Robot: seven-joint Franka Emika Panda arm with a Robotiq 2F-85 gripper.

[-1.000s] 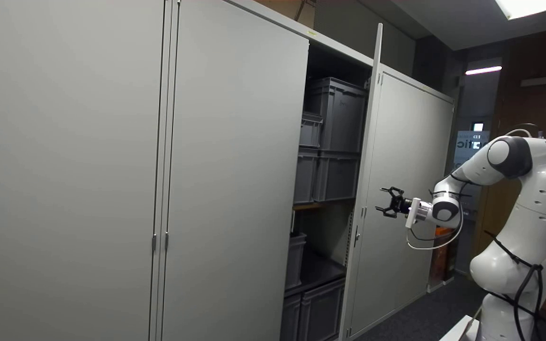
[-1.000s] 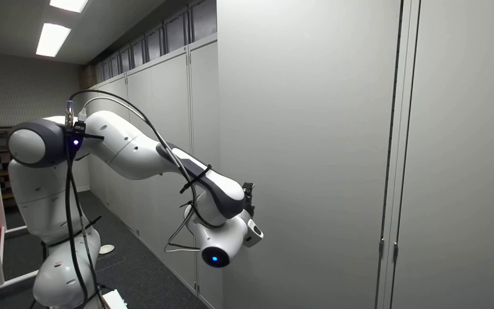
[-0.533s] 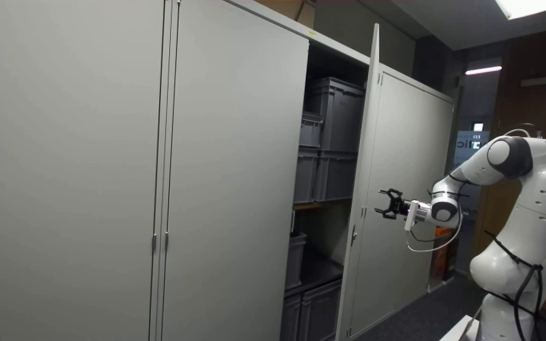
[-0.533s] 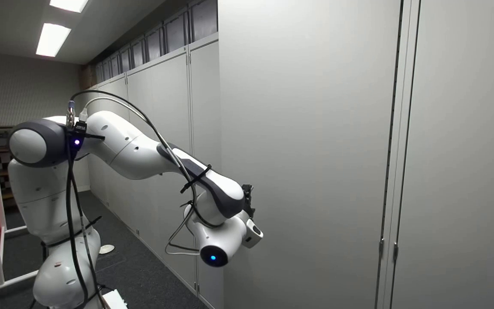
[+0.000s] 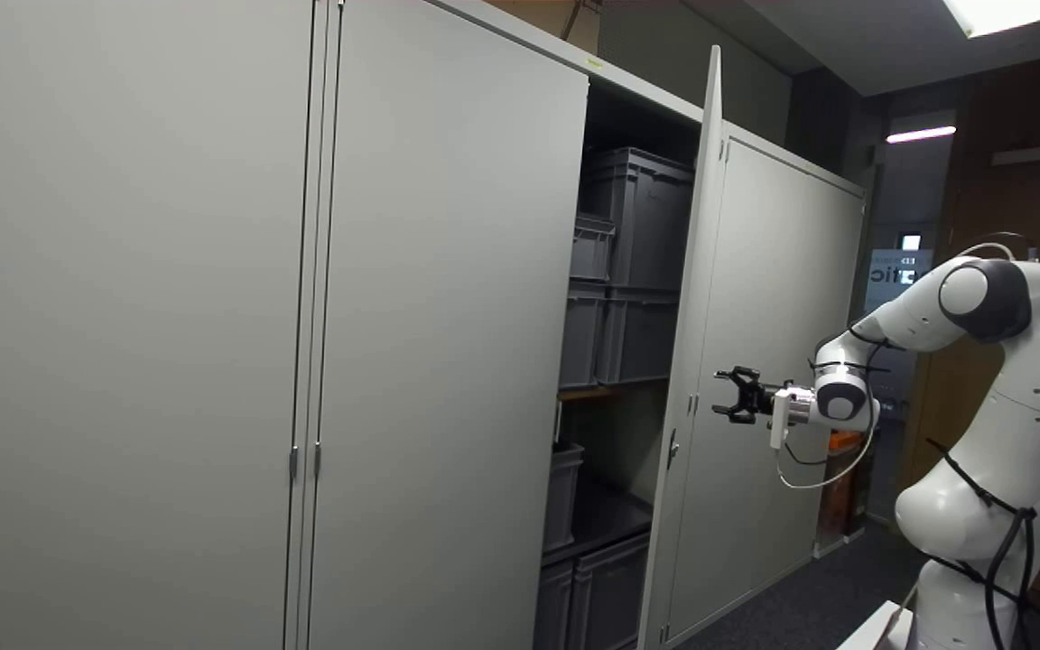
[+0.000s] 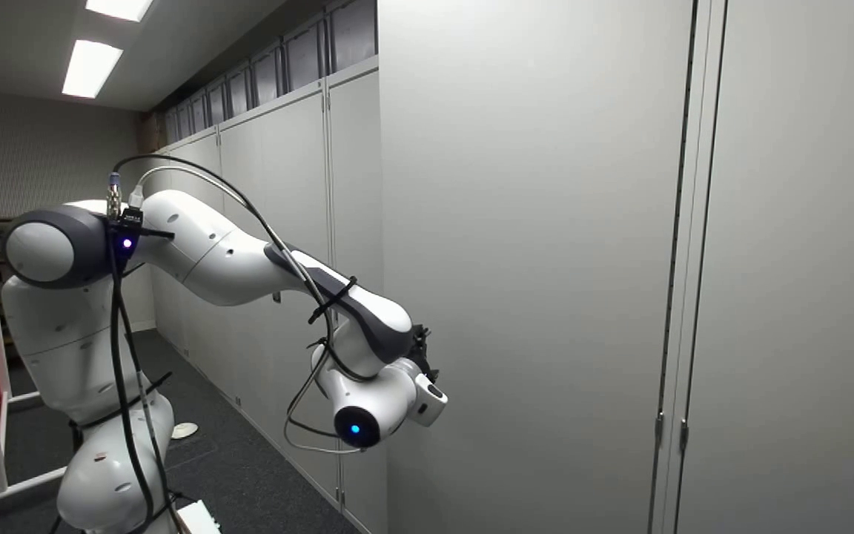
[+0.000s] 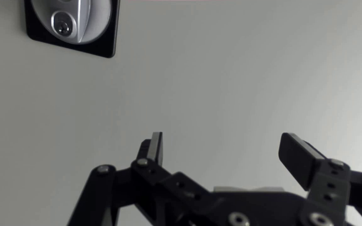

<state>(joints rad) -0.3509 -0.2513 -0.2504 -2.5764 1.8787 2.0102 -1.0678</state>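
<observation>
- At the left, the shut door (image 5: 457,316) is seen standing flush in the frame (image 5: 648,93), with no attention given to it by the gripper (image 5: 719,393).
- Beside it, grey boxes (image 5: 651,217) are exposed in the gap.
- Next comes the open door (image 5: 699,271), swung out from the frame and hinged on its far side. Work on it is judged only part done: the gap has been uncovered, but no hold on the door has been taken.
- On that door the handle (image 7: 83,15), with its keyhole (image 7: 63,28), is shown in the wrist view at the upper left — partly cut off, and apart from the fingers.
- Further right, the gripper is pointed at the door, its fingers spread wide with nothing clamped. No touch is seen — the remaining gap cannot be judged.
- At the far right, the arm (image 5: 1026,388) is bent toward the door.
</observation>
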